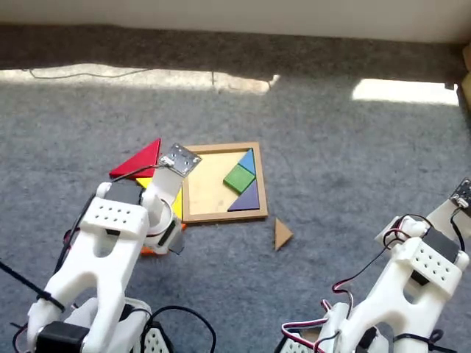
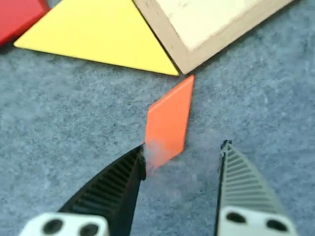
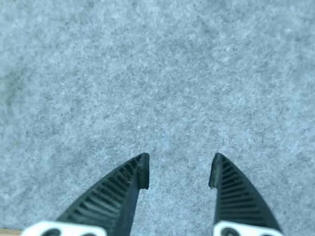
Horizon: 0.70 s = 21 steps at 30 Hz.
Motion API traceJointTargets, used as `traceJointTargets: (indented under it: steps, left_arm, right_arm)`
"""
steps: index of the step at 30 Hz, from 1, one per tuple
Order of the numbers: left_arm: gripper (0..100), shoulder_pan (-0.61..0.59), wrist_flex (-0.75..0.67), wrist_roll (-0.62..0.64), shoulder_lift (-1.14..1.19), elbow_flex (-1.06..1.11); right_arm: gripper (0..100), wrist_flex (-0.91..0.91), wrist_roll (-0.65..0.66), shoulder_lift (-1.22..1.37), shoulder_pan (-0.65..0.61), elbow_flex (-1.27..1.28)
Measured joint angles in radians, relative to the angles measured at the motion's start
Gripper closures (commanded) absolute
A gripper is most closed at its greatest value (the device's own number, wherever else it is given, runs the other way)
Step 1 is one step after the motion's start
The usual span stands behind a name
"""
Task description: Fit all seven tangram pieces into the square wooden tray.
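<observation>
Two robot arms at a grey table [image 1: 331,147], a tangram puzzle less than half done.
The square wooden tray [image 1: 221,215] lies at the table's centre. Three pieces sit inside it along its 3 o'clock side: a blue triangle [image 1: 248,159], a green square [image 1: 239,178] and a purple triangle [image 1: 246,198]. Four pieces are left outside. A large red triangle [image 1: 140,160] is at the tray's 10 o'clock and a large yellow triangle [image 2: 98,34] touches its 9 o'clock rim. An orange parallelogram [image 2: 168,123] is near its 7 o'clock corner and a small tan triangle [image 1: 282,234] at its 4 o'clock. The left tool [image 2: 183,151] is spread wide over the parallelogram, gripping nothing. The right tool [image 3: 179,164] is also wide and holds nothing, above bare table at 4 o'clock.
</observation>
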Motion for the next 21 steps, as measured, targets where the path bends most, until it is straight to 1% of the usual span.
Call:
traceJointTargets:
  steps: [2, 6, 9, 12, 16, 21]
  left_arm:
    - [76, 0.020, -0.026, 0.028, 0.000, 0.032]
    - [76, 0.023, -0.117, 0.038, 0.003, 0.104]
    - [76, 0.023, -0.153, 0.040, 0.064, 0.107]
    - [80, 0.018, -0.189, 0.040, 0.163, 0.080]
    - [85, -0.025, -0.190, 0.040, 0.295, -0.012]
    - [91, -0.037, -0.189, 0.040, 0.311, -0.025]
  right_arm:
    - [79.3, 0.000, 0.000, 0.000, 0.000, 0.000]
    - [79.3, 0.000, 0.000, 0.000, 0.000, 0.000]
    - [79.3, 0.000, 0.000, 0.000, 0.000, 0.000]
    - [79.3, 0.000, 0.000, 0.000, 0.000, 0.000]
    - [79.3, 0.000, 0.000, 0.000, 0.000, 0.000]
    - [79.3, 0.000, 0.000, 0.000, 0.000, 0.000]
